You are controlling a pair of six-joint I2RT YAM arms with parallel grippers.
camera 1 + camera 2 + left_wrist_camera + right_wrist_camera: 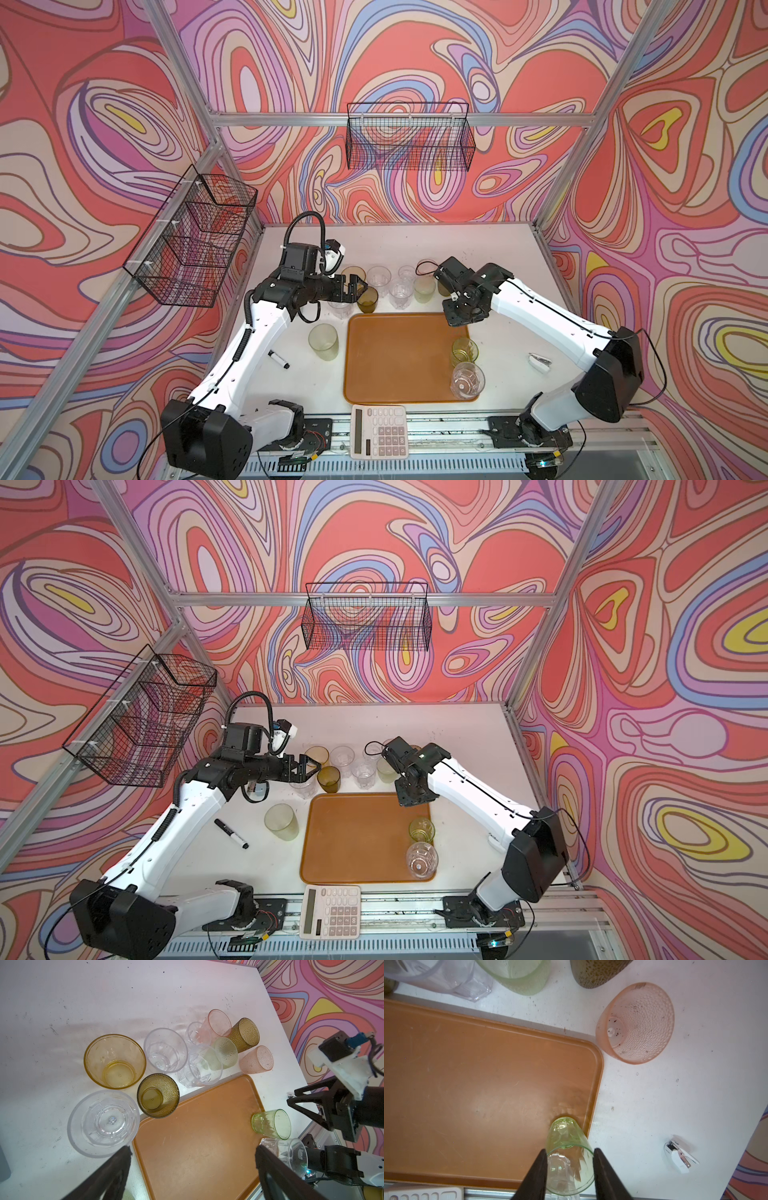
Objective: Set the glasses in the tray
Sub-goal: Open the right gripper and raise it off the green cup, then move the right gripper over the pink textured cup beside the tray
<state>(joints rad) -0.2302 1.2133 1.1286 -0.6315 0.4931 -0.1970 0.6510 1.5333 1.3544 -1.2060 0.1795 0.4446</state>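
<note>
Right pincer (569,1150): jaws apart, gripping nothing, raised clear of the bright green glass (562,1132), which shows between its fingers in the right wrist view. That glass stands upright in the tray (467,1084), near a corner. 1 clear faceted glass (467,380) stands in the tray just beside it, on the side away from the pincer. 1 pink glass (635,1022) sits on the table (654,1095), off the tray corner. Left pincer (193,1149): jaws wide apart, empty, raised. 1 olive-brown glass (158,1095) stands just ahead of it, outside the tray edge. Most of the other glasses cluster on the table beyond.
</note>
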